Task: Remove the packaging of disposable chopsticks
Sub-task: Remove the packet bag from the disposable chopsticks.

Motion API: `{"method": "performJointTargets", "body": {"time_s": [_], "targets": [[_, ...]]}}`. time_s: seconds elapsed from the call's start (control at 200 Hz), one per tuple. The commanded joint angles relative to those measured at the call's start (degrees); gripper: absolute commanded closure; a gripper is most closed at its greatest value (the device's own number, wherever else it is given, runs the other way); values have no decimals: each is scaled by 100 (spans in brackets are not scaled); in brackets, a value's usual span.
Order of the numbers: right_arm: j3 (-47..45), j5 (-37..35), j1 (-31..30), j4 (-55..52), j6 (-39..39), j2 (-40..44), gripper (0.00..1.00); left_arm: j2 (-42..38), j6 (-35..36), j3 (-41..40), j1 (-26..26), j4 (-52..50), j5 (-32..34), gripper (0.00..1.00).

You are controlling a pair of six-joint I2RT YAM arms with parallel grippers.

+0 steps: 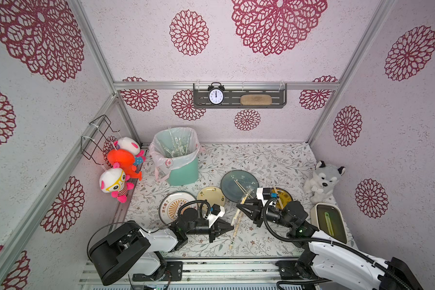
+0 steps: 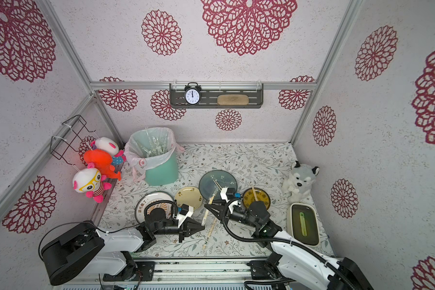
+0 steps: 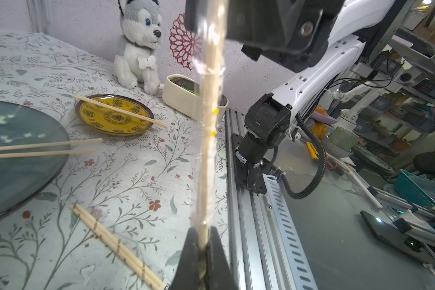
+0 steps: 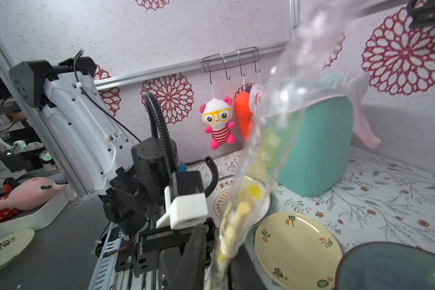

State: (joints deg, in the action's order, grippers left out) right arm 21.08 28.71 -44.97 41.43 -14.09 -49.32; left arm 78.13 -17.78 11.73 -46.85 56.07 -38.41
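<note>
Left gripper point(image 3: 203, 233) pinches the pale bamboo chopstick pair point(image 3: 211, 125), raised between both arms inside its clear plastic sleeve point(image 4: 269, 140). Right gripper point(image 4: 221, 253) has its jaws astride the sleeve; whether they clamp it cannot be told. Risk: a slack grip lets the sleeve slip, leaving the sticks wrapped.

Both top cams overlook table point(image 1: 274, 155) from above; wrist cams close-up.

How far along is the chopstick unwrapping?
Done: one bare pair on the blue plate, a second pair on the yellow plate; clear sleeves in the bin. In hand: left gripper clamps a wrapped pair, right gripper at its other end. Remaining: a last pair on the table, apparently still sleeved.
</note>
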Motion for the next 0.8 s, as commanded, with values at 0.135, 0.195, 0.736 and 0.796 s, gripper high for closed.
{"method": "performJointTargets", "body": {"time_s": [0.135,0.195,0.736,0.796], "targets": [[318,73,-12,5,235,74,95,-38,-57,-65,-35,-97,113,100],[281,100,-10,67,236,51,99,-68,-42,-65,-34,-138,115,100],[827,-314,-3,-683,523,417,92,-90,-6,-188,-34,-34,106,100],[802,-347,-3,-596,479,402,91,-121,4,-190,-35,-48,61,100]]}}
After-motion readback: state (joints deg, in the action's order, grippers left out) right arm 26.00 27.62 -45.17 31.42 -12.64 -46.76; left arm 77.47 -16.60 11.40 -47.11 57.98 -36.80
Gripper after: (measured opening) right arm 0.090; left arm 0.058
